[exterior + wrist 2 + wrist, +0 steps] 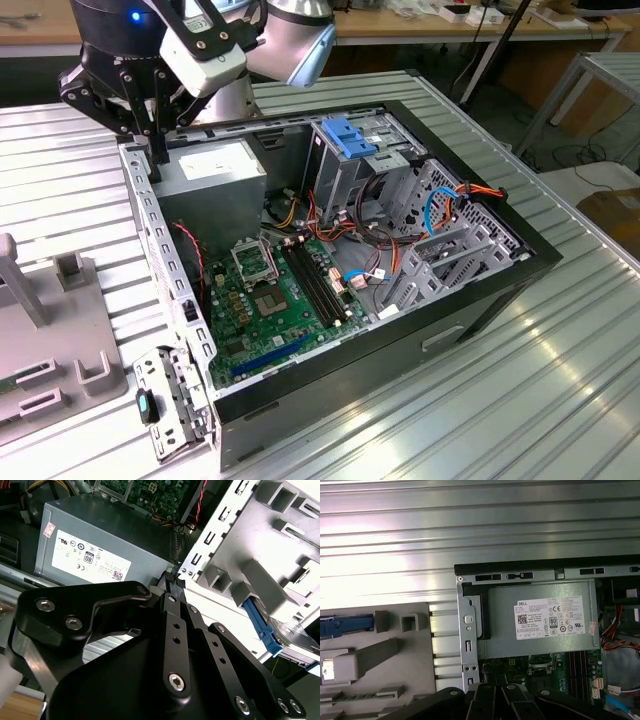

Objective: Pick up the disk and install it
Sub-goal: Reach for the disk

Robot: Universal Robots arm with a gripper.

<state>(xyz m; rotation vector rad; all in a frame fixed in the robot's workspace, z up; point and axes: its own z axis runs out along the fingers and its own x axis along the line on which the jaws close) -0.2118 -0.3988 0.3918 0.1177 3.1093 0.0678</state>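
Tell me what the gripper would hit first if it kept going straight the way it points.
Probably the case rim beside the power supply: the gripper hangs over that corner. Depth is unclear, so it could land on the power supply's edge instead.

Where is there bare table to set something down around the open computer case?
Bare ribbed table lies on the exterior view's right of the open computer case and along its near side. Crowded: inside the case, with motherboard, cables and drive cage; the grey fixture tray takes the exterior view's left.
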